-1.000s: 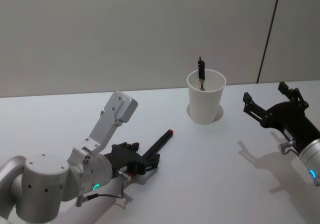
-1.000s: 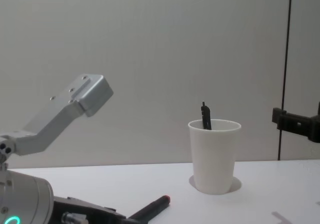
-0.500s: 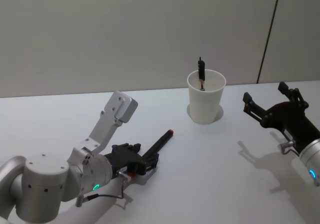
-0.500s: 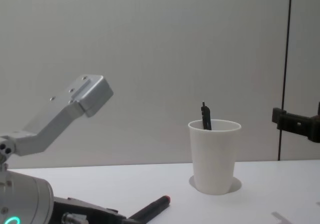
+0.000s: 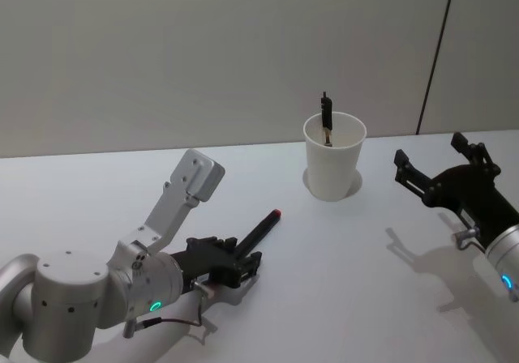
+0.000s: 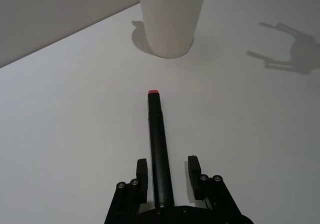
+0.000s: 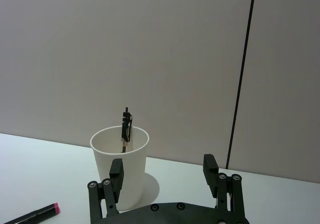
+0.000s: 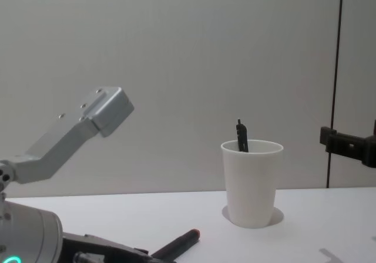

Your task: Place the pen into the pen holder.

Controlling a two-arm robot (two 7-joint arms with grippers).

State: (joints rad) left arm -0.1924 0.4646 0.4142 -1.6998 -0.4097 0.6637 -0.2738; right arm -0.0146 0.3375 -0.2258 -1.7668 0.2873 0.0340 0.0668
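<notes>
well, the left gripper [image 5: 240, 254] sits low on the bench [image 5: 340, 290], left of the middle and toward the front edge. its fingers [image 6: 141, 176] are set one on each side of the pen [image 5: 258, 233]. in the left wrist view the fingers stand at a narrow gap. one is just beside the barrel and the other has a slip of bench showing between it and the pen, so they aren't clamped on it. the pen lies flat on the bench, black with a red tip. its tail end is between the fingers and the red tip points toward the cup [image 5: 333, 159]. pen and cup are well apart. a grey link of the left arm [image 8: 88, 125] slants up above the gripper.

the cup stands upright near the back edge, a little right of the middle, white with a rolled rim. the other pen [image 5: 325, 118], a dark one, stands in it at the far side of the rim, its clip end poking up above the rim.

the right gripper [image 5: 432, 157] hangs above the bench near the right edge, to the right of the cup and apart from it. its fingers are spread wide, holding nothing, and aimed toward the cup. its shadow falls on the bench beneath it.
</notes>
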